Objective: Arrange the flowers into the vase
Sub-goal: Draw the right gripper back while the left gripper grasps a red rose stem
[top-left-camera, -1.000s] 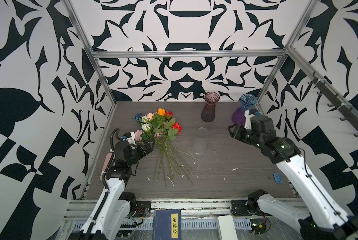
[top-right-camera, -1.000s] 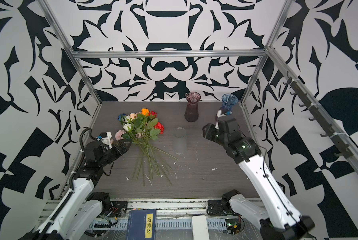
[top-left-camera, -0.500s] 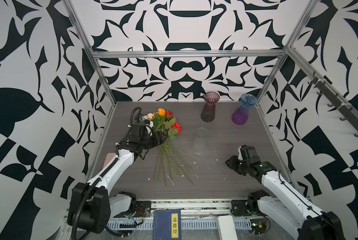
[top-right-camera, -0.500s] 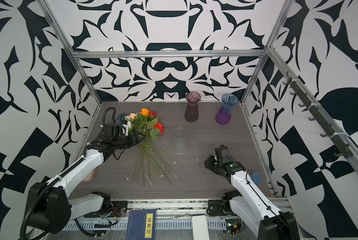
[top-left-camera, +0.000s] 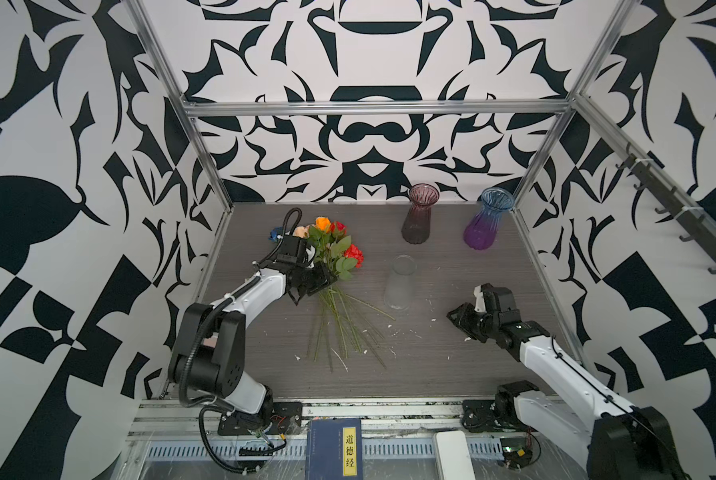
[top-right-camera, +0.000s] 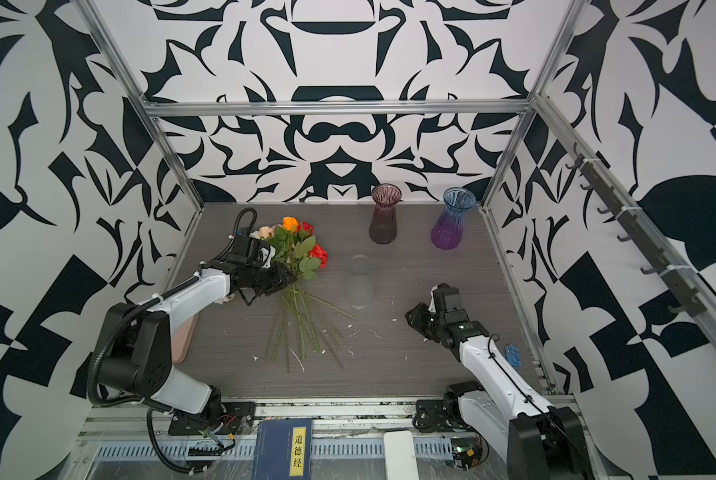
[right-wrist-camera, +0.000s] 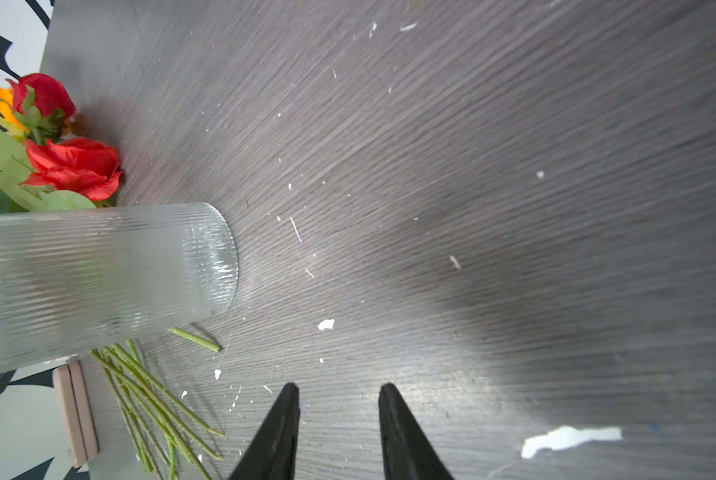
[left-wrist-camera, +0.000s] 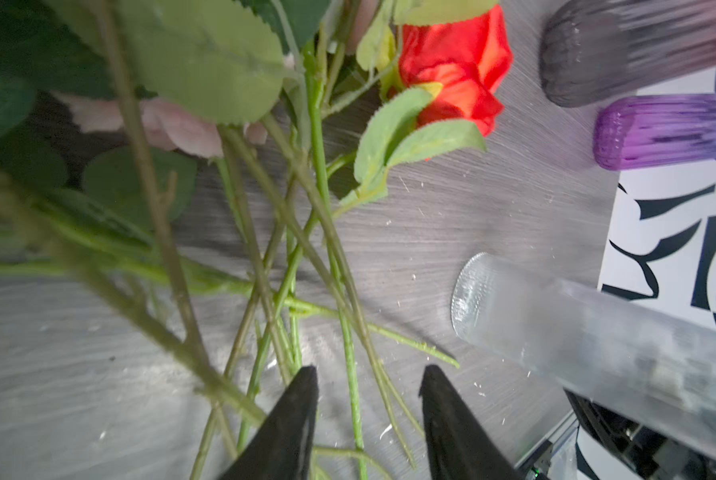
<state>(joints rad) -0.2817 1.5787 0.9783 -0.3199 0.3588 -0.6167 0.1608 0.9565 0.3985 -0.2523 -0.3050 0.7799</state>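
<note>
The flowers (top-left-camera: 331,249) lie in a loose bunch on the dark table (top-left-camera: 431,365), left of centre. Their blooms point to the back and their green stems (top-left-camera: 339,328) fan toward the front. My left gripper (top-left-camera: 325,286) (top-right-camera: 281,282) is low over the bunch just below the leaves. It is open, and several stems (left-wrist-camera: 348,332) run between its fingertips (left-wrist-camera: 306,382) untouched. A clear ribbed vase (top-left-camera: 400,282) (right-wrist-camera: 98,282) stands upright and empty at mid-table. My right gripper (top-left-camera: 451,316) (right-wrist-camera: 336,388) hovers open over bare table to the right of it, holding nothing.
A dark maroon vase (top-left-camera: 418,214) and a blue-to-purple vase (top-left-camera: 487,220) stand near the back wall. A flat pink block (top-right-camera: 183,332) lies at the left edge and a small blue piece (top-right-camera: 512,353) at the right. White crumbs (right-wrist-camera: 326,324) dot the table.
My left arm reached from the front left to the bunch, and its jaws narrowed around the stems. My right arm came down from beside the blue-purple vase to the front right.
</note>
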